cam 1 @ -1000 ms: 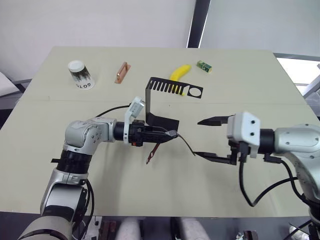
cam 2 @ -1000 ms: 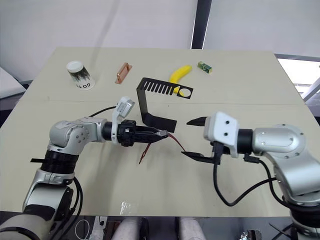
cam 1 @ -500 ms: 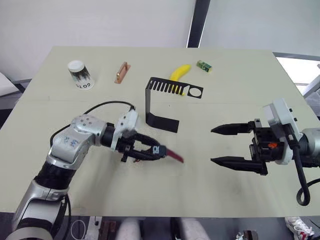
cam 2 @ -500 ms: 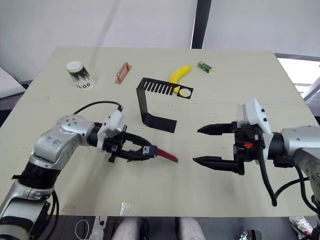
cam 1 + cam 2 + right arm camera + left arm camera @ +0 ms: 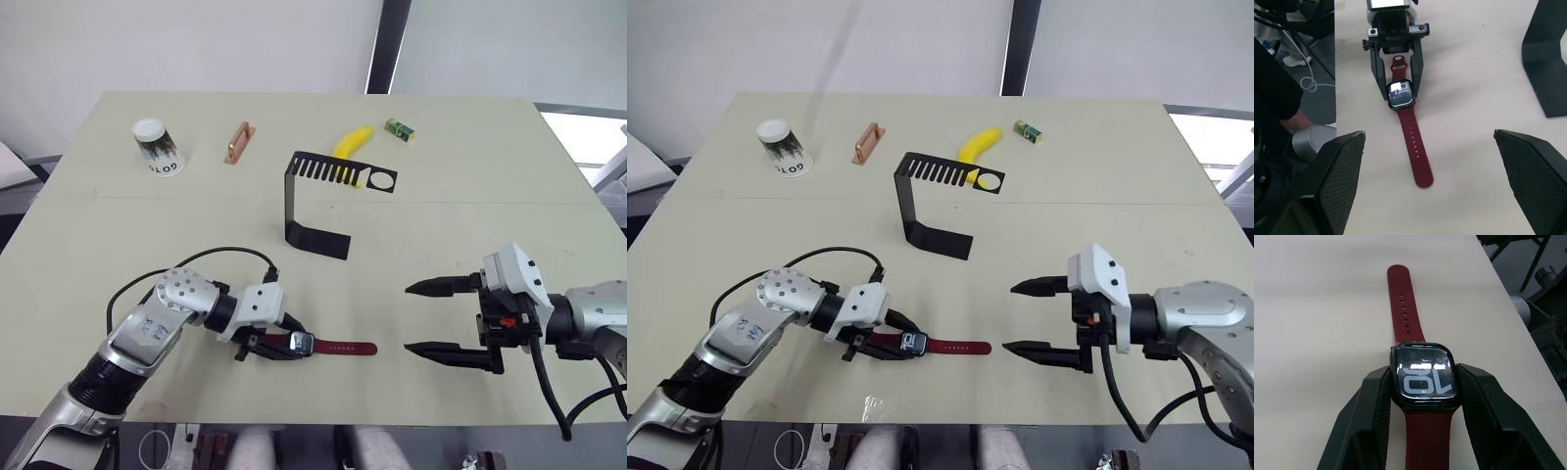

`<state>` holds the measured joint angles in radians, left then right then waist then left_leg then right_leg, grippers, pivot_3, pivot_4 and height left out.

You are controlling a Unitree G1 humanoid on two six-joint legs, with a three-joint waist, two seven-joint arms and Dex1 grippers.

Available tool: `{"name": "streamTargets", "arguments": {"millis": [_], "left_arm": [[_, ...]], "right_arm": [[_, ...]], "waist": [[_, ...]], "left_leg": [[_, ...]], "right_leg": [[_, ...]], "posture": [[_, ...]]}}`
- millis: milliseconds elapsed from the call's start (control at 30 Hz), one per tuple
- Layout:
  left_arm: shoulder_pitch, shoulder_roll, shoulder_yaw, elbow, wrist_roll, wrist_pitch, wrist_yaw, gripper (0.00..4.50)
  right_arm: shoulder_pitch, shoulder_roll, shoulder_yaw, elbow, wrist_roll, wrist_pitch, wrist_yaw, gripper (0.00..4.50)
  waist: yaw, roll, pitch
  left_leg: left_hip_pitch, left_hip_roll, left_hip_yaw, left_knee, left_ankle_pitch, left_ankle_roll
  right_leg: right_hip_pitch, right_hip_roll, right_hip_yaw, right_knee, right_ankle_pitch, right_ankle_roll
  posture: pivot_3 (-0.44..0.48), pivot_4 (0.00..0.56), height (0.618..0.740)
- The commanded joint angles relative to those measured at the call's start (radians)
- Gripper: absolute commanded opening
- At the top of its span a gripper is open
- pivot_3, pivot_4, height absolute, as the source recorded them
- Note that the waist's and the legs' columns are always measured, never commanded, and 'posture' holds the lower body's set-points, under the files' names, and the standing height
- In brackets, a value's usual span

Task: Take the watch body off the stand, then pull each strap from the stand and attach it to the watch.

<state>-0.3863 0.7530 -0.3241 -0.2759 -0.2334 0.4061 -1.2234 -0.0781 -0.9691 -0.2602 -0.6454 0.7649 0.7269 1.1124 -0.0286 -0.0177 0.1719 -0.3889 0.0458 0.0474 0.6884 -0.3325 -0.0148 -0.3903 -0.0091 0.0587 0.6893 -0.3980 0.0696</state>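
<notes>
Maroon straps [image 5: 1404, 308] lay flat on the table [image 5: 460, 166], joined to the watch body [image 5: 1423, 375], clamped in the left gripper [image 5: 1422, 396], nearer than the stand [image 5: 318, 196]; right gripper [image 5: 431, 318] gaped wide.

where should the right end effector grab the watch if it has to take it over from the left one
Best guess: the free strap, near its middle. It lies flat on the table, stretching from the watch body toward the right end effector, which is open. The left end effector is shut on the body's two sides, so come from above with fingers across the strap's width.
</notes>
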Motion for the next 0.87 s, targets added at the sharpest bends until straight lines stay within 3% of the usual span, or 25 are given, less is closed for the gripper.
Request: {"name": "streamTargets", "arguments": {"millis": [33,167,367,433,533,667,733,867], "left_arm": [[0.026,0.013,0.022,-0.084,-0.008,0.032,0.03,1.59],[0.046,0.028,0.02,-0.111,0.002,0.085,0.063,1.59],[0.097,0.088,0.125,-0.17,-0.069,0.142,0.067,4.46],[0.144,0.155,0.236,-0.201,-0.14,0.162,0.023,4.49],[0.295,0.297,0.53,-0.231,-0.302,0.211,-0.141,4.49],[0.539,0.414,0.912,-0.139,-0.255,0.219,-0.301,4.49],[0.601,0.43,1.016,-0.088,-0.226,0.199,-0.323,4.49],[0.63,0.437,1.087,-0.017,-0.197,0.135,-0.305,4.49]], "right_arm": [[0.027,-0.016,-0.009,-0.055,-0.005,-0.031,-0.004,4.45],[0.036,-0.015,0.006,-0.051,-0.014,-0.046,-0.004,4.45],[0.039,-0.026,0.02,-0.037,-0.026,-0.065,0.017,4.5],[0.046,-0.039,0.005,-0.022,-0.025,-0.077,0.038,4.5],[0.06,-0.078,-0.041,0.016,-0.005,-0.092,0.105,4.5],[0.064,-0.138,-0.1,0.091,0.0,-0.111,0.195,4.5],[0.072,-0.158,-0.116,0.125,-0.013,-0.129,0.229,4.5],[0.075,-0.177,-0.135,0.194,-0.051,-0.181,0.273,4.5]], "waist": [[0.001,0.0,0.0],[0.001,0.0,0.0],[-0.001,0.0,0.0],[-0.003,0.0,0.0],[-0.009,-0.001,0.001],[-0.007,0.0,0.002],[-0.005,0.001,0.002],[0.002,0.002,0.003]], "left_leg": [[0.0,0.0,0.0,0.0,0.0,0.0],[0.0,0.0,0.0,0.0,0.0,0.0],[0.0,0.0,0.0,0.0,0.0,0.0],[0.001,0.0,0.0,-0.001,0.0,0.0],[0.001,0.001,0.0,-0.003,0.0,0.0],[0.003,0.0,0.0,-0.004,0.0,0.0],[0.004,0.0,0.0,-0.005,-0.001,0.002],[0.015,0.0,-0.002,-0.009,-0.004,0.006]], "right_leg": [[0.0,0.0,0.0,0.0,0.0,0.0],[0.001,0.0,0.0,-0.001,0.0,0.0],[0.0,0.0,0.0,-0.001,0.0,0.0],[0.0,0.0,0.0,0.0,0.0,0.0],[-0.001,0.0,0.0,0.0,-0.001,-0.002],[0.0,-0.001,-0.001,-0.002,-0.001,-0.003],[0.003,-0.001,-0.001,-0.005,-0.002,-0.003],[0.017,-0.002,-0.003,-0.015,-0.002,-0.003]], "posture": [[0.0,0.15,0.74],[0.0,0.15,0.74],[0.0,0.15,0.74],[0.0,0.15,0.74],[0.0,0.15,0.74],[0.0,0.15,0.74],[0.0,0.15,0.74],[0.0,0.15,0.74]]}}
